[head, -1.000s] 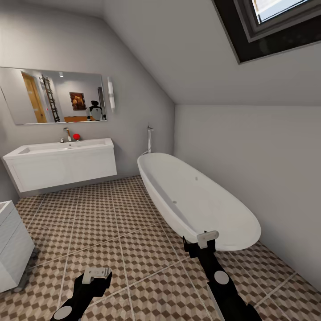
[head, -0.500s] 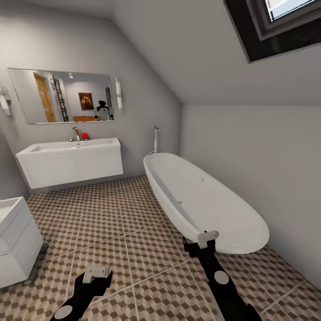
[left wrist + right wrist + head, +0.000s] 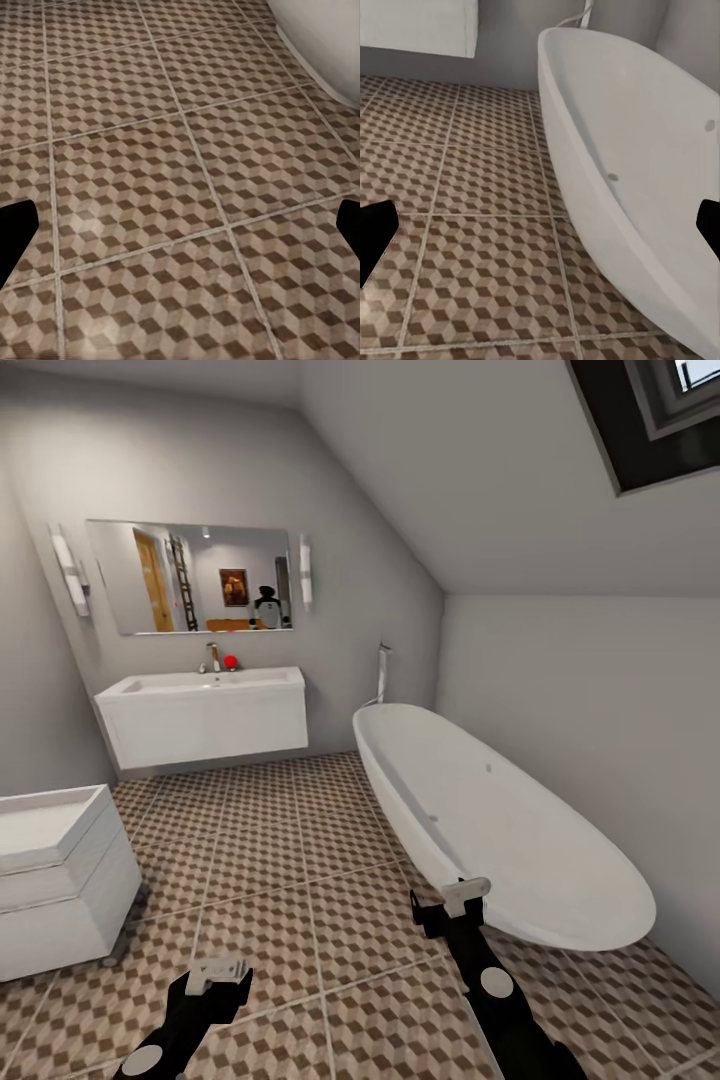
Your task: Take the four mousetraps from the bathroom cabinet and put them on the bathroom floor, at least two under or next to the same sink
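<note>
The bathroom sink [image 3: 205,722], a wide white wall-hung vanity with a chrome tap [image 3: 213,657], hangs on the far wall under a mirror. The cube-patterned bathroom floor [image 3: 290,860] stretches from it toward me. The mousetraps and the cabinet are out of view. My left gripper [image 3: 218,972] hovers low over the tiles, open and empty, its fingertips wide apart in the left wrist view [image 3: 180,232]. My right gripper [image 3: 452,900] is open too, empty, beside the bathtub's near end [image 3: 540,229].
A white oval bathtub [image 3: 500,820] runs along the right wall under the sloped ceiling. A white drawer unit [image 3: 60,875] stands at the left. A small red object [image 3: 231,661] sits on the sink top. Open tiles lie between the tub and the unit.
The whole view has swung left, so the sink, mirror and tub sit further right in the picture and more of the white unit shows. Both arms hold the same pose.
</note>
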